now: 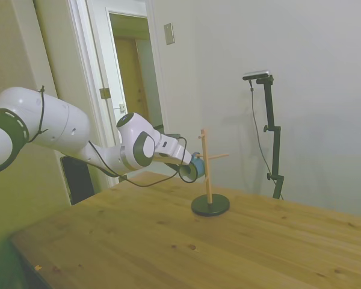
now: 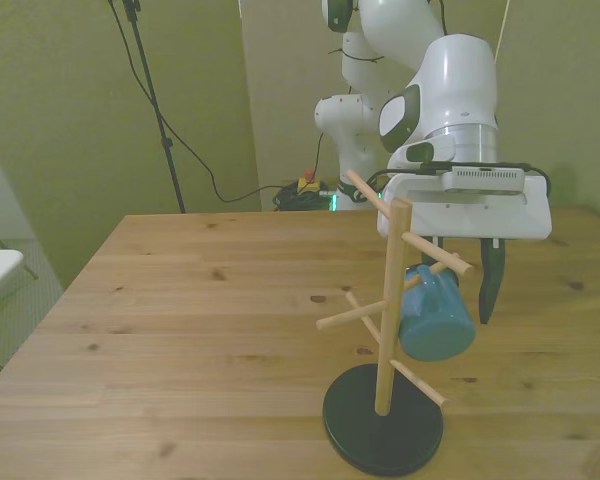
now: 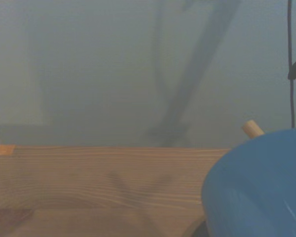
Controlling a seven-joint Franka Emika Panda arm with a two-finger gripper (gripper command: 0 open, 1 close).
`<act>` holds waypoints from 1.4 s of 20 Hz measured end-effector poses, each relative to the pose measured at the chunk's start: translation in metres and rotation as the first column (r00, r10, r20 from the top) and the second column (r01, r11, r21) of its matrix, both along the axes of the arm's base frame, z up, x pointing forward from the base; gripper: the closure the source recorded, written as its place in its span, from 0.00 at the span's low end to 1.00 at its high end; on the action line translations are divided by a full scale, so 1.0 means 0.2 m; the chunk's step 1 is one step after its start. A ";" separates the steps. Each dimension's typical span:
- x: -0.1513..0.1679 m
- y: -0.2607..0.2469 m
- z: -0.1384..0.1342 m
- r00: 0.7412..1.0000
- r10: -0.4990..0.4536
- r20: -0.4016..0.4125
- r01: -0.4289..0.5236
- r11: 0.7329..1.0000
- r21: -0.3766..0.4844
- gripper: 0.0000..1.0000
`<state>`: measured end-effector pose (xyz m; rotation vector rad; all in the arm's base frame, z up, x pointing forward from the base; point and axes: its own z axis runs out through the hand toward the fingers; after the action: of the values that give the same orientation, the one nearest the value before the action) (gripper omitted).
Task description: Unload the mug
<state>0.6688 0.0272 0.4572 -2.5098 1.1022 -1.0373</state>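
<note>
Claw (image 1: 194, 164) in the side view: my wrist is level with the mug (image 1: 191, 169), which hangs on the peg stand (image 1: 209, 180) above the table (image 1: 168, 241). From here I can't tell finger spacing; arm and mug overlap.

Front view is clearer. Claw (image 2: 464, 282) points down just behind the mug (image 2: 435, 315), toward the front view's right of the stand's post (image 2: 390, 310). One dark finger (image 2: 490, 280) hangs beside the mug's right flank, seemingly clear of it. The other finger is hidden behind mug and peg. So: spread, probably straddling or about to straddle the wall, nothing clamped that I can confirm. Mug hangs tilted by its handle from an upward-slanted peg (image 2: 442, 258).

Wrist view: blurred. Blue mug (image 3: 259, 187) body fills one corner very close, peg tip (image 3: 252, 129) poking out over it, table (image 3: 89, 177) beyond.

Handling call: looks like enamelled metal, so light, rigid, won't crush, but glossy and slippery, and chips if dropped. Free-hanging, it will swing if nudged. I'd pinch across the wall near the rim, firm squeeze, then lift up along the peg's slope so the handle slides off without tipping the stand.
</note>
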 end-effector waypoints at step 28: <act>-0.10 0.05 0.11 1.000 0.016 0.017 -0.016 1.000 0.014 1.00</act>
<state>0.6497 0.0373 0.4793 -2.4904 1.0789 -1.0412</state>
